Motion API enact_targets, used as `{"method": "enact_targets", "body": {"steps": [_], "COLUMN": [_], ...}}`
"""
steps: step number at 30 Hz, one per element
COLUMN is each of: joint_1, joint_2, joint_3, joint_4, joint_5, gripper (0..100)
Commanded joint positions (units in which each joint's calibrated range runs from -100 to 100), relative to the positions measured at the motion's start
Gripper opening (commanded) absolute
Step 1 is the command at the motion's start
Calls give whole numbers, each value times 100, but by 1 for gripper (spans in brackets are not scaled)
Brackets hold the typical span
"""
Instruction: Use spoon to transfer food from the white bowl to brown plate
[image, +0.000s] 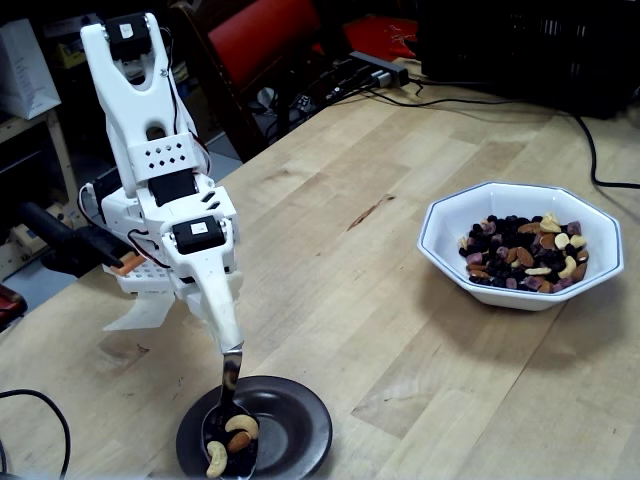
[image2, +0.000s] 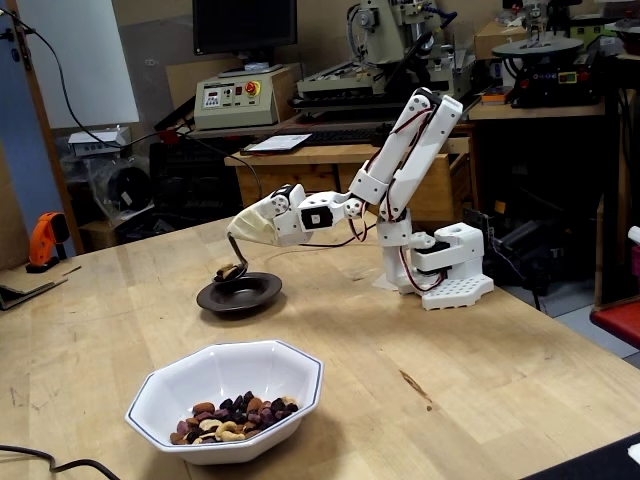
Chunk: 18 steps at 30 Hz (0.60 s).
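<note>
The silver spoon (image: 228, 440) hangs from the white gripper (image: 232, 345), its handle held in the tapered tip. The spoon's bowl sits low over the left part of the brown plate (image: 295, 430) and carries two pale cashews (image: 240, 425) and a brown nut. In the other fixed view the spoon (image2: 230, 270) is just above the plate (image2: 255, 295), below the gripper (image2: 238, 232). The white bowl (image: 440, 240) stands far right, apart from the arm, with mixed food (image: 525, 255) in it. It is nearest the camera in the other fixed view (image2: 160, 390), with its food (image2: 235, 415).
The arm's white base (image2: 450, 280) stands on the wooden table behind the plate. Black cables (image: 590, 150) lie at the table's far edge. A red chair (image: 265, 35) stands beyond the table. A black cable (image: 40, 410) lies at the near left.
</note>
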Motion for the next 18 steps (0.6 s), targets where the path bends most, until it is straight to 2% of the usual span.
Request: {"method": "enact_targets", "body": {"steps": [1,10,18], "joint_1": [27,-277,-855], "joint_2": [-21,-21,-29], "joint_3": [55,64,73], "joint_4": [-54,-46,-46], "joint_5": [98,991,1250], "gripper": [4,4,4]}}
